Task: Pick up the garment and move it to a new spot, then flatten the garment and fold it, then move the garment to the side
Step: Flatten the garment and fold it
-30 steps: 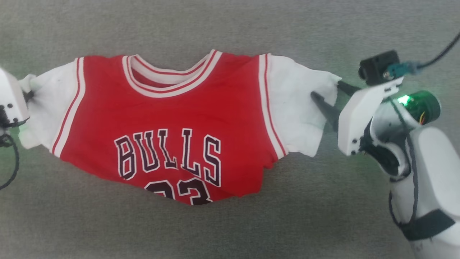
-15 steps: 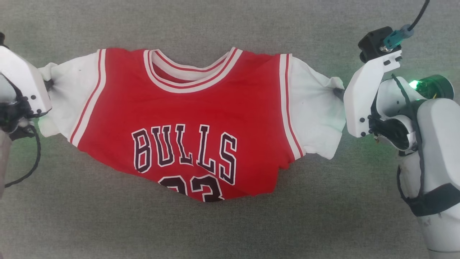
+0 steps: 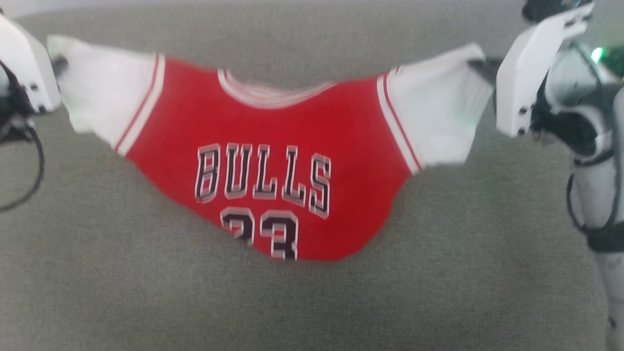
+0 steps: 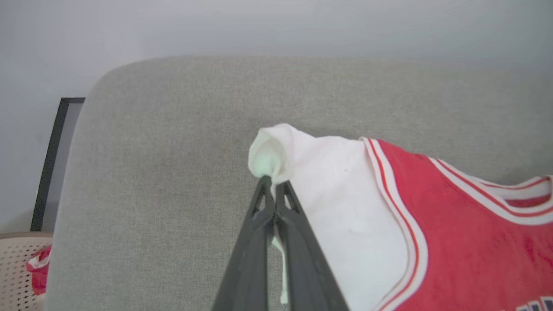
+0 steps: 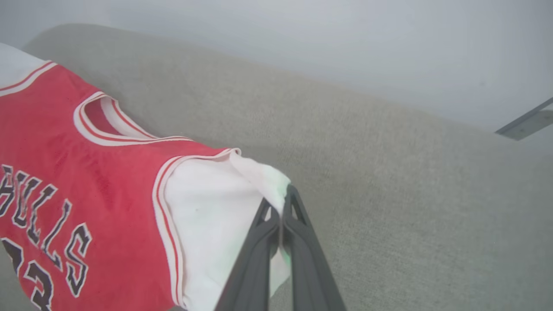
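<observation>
Garment [image 3: 302, 131] hangs by its two sleeve tips. We find the left hand [image 4: 272, 183] clamped tight on the left sleeve [image 4: 276, 151] and the right hand [image 5: 283, 196] clamped tight on the right sleeve [image 5: 259, 177]. Between them the red body sags, lettering [image 3: 263, 178] facing up, over the grey fabric surface [image 3: 312, 302]. We cannot tell whether the lowest edge touches it.

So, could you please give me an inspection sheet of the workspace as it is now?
Surface: grey fabric cushion.
Job's things: garment held by both white sleeves, middle sagging, lettering facing the head camera.
Clutter: nothing seen.
Grippers: left gripper shut on one sleeve tip; right gripper shut on the other.
Cables: black cable looping beside the left wrist.
Surroundings: pale wall; dark frame; beige perforated basket holding red cloth.
</observation>
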